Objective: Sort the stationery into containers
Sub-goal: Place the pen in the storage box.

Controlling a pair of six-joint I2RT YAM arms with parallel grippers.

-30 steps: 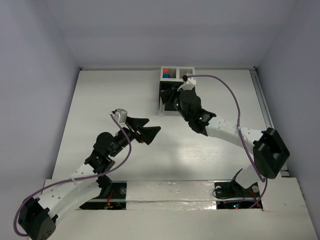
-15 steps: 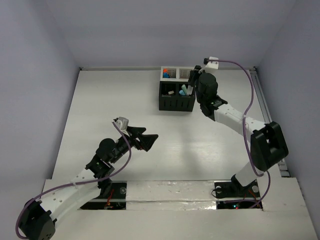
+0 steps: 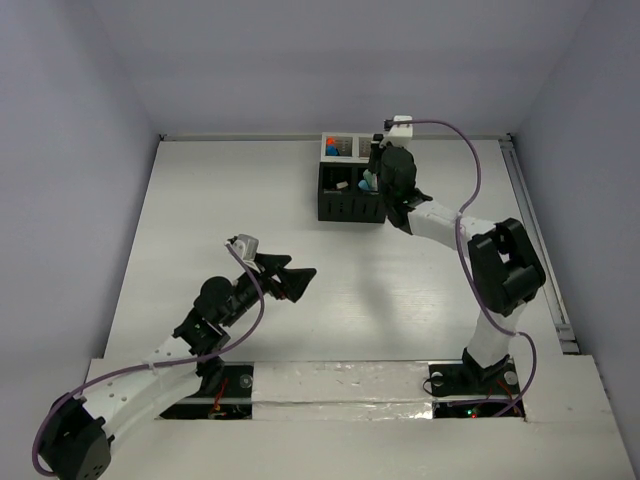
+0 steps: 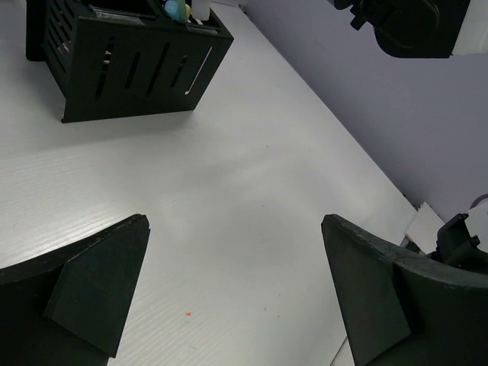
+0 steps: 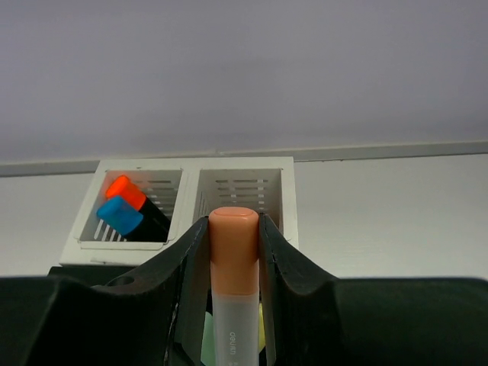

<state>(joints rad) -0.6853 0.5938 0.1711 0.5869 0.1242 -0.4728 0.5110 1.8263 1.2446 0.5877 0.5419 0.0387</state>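
Hanging over a white, lilac-walled table (image 3: 200, 220), left gripper (image 3: 298, 268) gapes, right gripper (image 5: 233, 223) clamps highlighter (image 5: 233, 259).

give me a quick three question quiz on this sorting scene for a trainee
1. True or false: the left gripper is open and holds nothing.
2. What does the right gripper hold? A) peach-capped highlighter B) pencil C) eraser
3. Fill in: the orange- and blue-capped markers stand in the ___ part of the organizer.
Key: 1 true; 2 A; 3 white
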